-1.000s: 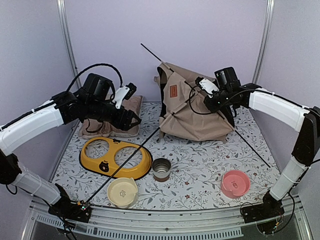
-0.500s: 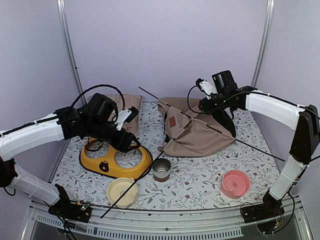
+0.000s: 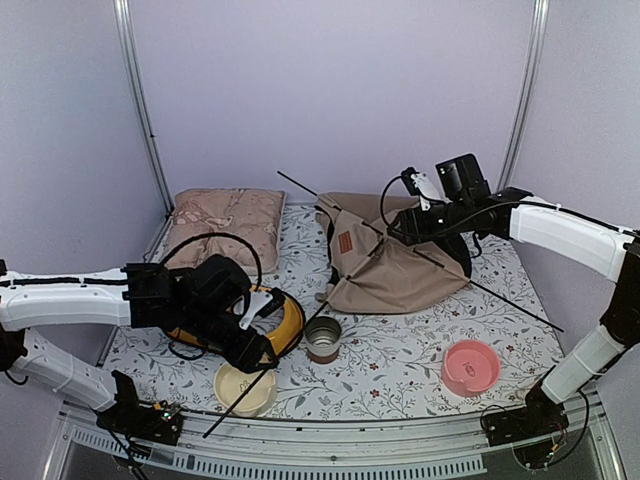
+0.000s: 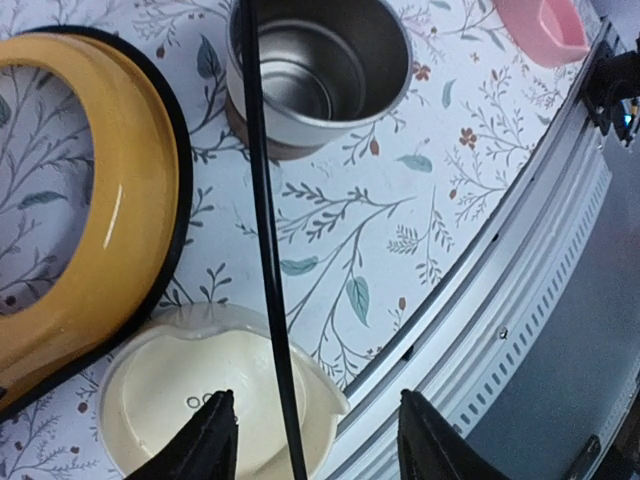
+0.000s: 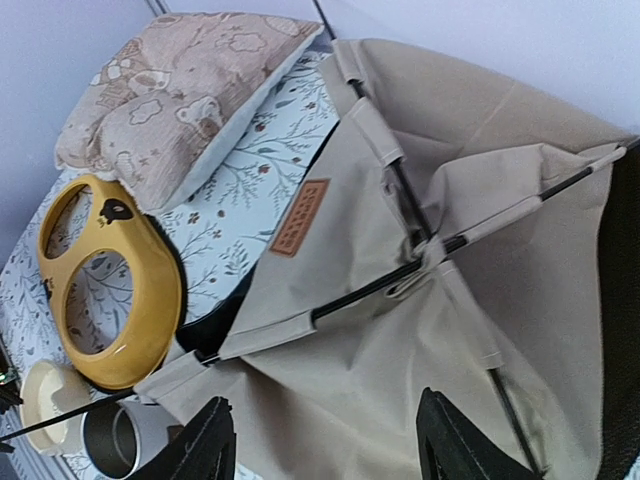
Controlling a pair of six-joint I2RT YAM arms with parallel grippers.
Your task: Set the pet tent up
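While the right gripper hangs open-fingered above the slumped tent, its black pole runs nearward between the parted fingers of the left gripper

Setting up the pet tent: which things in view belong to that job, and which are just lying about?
Belongs to the job:
pet tent
black poles

Just lying about:
patterned cushion
yellow double-bowl holder
steel bowl
cream bowl
pink bowl
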